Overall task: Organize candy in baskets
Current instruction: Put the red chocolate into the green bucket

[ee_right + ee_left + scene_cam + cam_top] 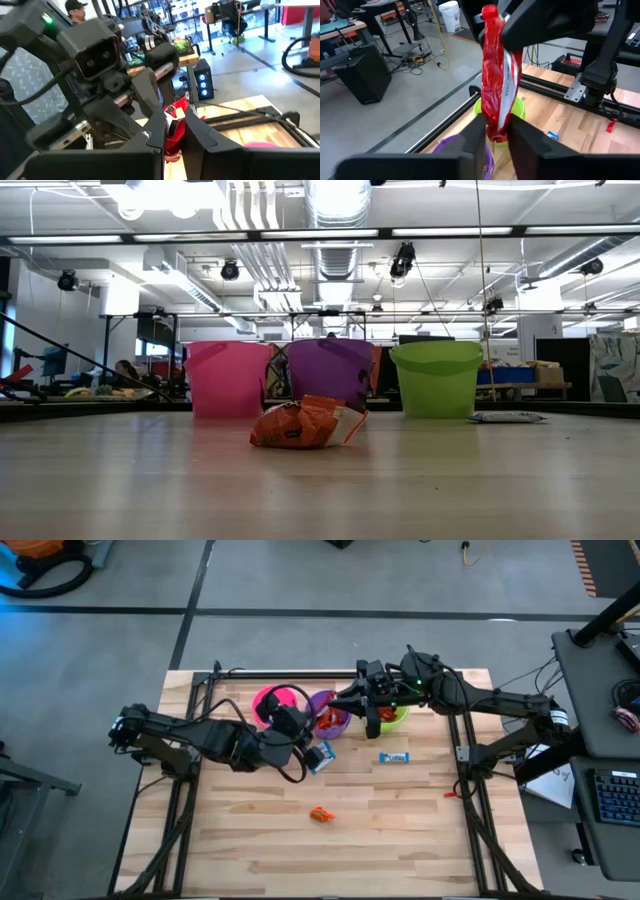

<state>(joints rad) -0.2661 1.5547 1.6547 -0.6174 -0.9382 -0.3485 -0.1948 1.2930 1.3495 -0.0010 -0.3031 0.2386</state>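
A red candy (497, 80) stands upright in the air between my two grippers, over the purple basket (332, 720). My left gripper (496, 132) is shut on its lower end. My right gripper (175, 134) is shut on its upper part. The pink basket (270, 700) stands left of the purple one. Red candy lies in the purple basket. On the table lie an orange candy (320, 814) and two blue-and-white candies (394, 757) (322, 755). Neither gripper shows in the low view. My left gripper pinches the red candy's lower end (496, 127) between its two fingers, coming from the table's left and slanting a little downward. The candy rises upright from the fingers, clear of the table and baskets. My right gripper pinches the candy's upper part (176, 117) between its two fingers (540, 20), coming level from the table's right. The wrapper's top end (489, 11) sticks out above the fingers, and the rest hangs below them.
The three baskets stand in a row at the table's far side, seen as pink (228, 378), purple (330, 370) and green (436, 378). The orange candy (305, 423) lies mid-table and a blue-and-white candy (507, 417) lies nearer than the green basket. Bare wood fills the near half.
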